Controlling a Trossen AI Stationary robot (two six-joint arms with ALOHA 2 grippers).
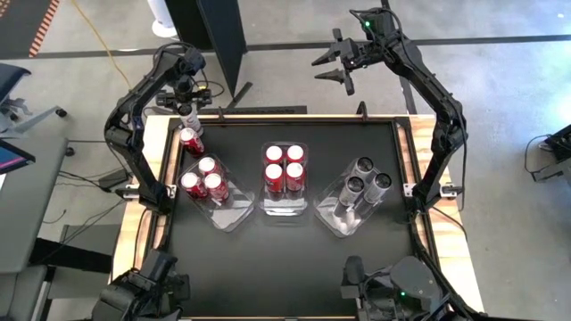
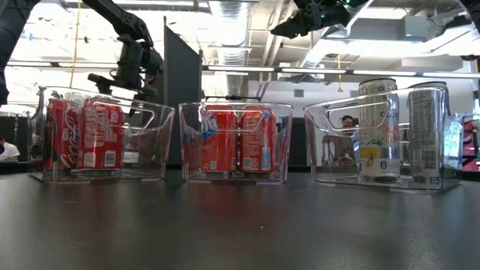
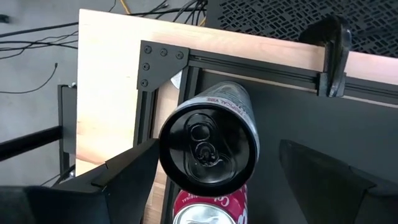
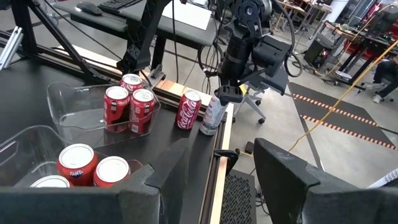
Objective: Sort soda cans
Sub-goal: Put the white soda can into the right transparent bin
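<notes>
1. The left gripper (image 1: 189,105) hangs over the far left corner of the worktop (image 1: 285,259), its fingers (image 3: 127,171) spread on either side of a silver can (image 3: 210,146) without pressing on it; the can stands upright on the worktop.
2. Just beside that silver can, on the side toward the left bin (image 1: 234,212), stands a loose red can (image 1: 192,141), outside the bin.
3. The left bin holds three red cans (image 1: 204,176), all upright, in its end nearer the left gripper.
4. The middle bin (image 1: 285,208), to the right of the left bin, holds four red cans (image 1: 285,163) in a square at its far end.
5. The right bin (image 1: 332,218), farthest from the left bin, holds three silver cans (image 1: 366,178), upright.
6. The right gripper (image 1: 335,71) hangs high beyond the worktop's far edge, well apart from every bin, with its fingers (image 4: 292,180) spread and nothing between them.
7. In the low view a person (image 2: 349,121) shows in the room behind the right bin.
</notes>
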